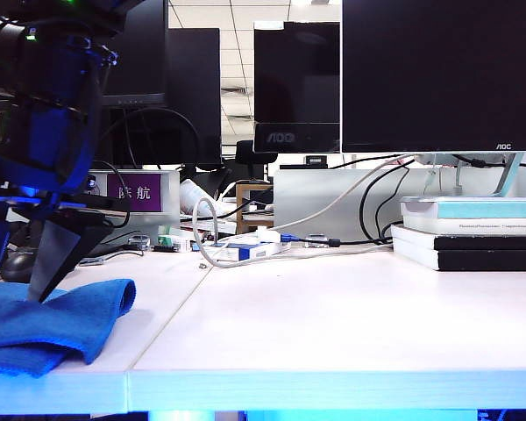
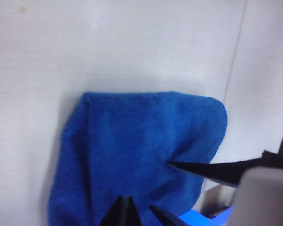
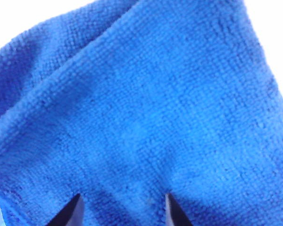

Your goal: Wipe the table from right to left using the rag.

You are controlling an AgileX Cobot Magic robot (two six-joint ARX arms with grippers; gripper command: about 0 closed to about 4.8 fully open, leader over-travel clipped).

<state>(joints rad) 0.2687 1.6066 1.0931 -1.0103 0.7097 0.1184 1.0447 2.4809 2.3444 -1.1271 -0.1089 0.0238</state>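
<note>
The blue rag [image 1: 53,320] lies crumpled on the white table [image 1: 333,324] at the far left, near the front edge. My right gripper [image 1: 17,294] has reached across and stands open over it, both fingertips down at the cloth. In the right wrist view the rag [image 3: 141,108] fills the picture and the right gripper [image 3: 122,202] has its jaws about half open, with nothing pinched between them. In the left wrist view the rag [image 2: 132,141] lies flat on the table [image 2: 132,47]. My left gripper [image 2: 125,209] hovers above it, tips together. The right gripper's fingers [image 2: 203,169] reach in from the side.
Several stacked books [image 1: 473,237] sit at the back right under a monitor [image 1: 438,74]. White cables and an adapter [image 1: 254,246] lie mid-back. A black mouse [image 1: 13,263] and a purple sign [image 1: 136,193] are behind the rag. A seam [image 1: 171,316] splits the tabletop.
</note>
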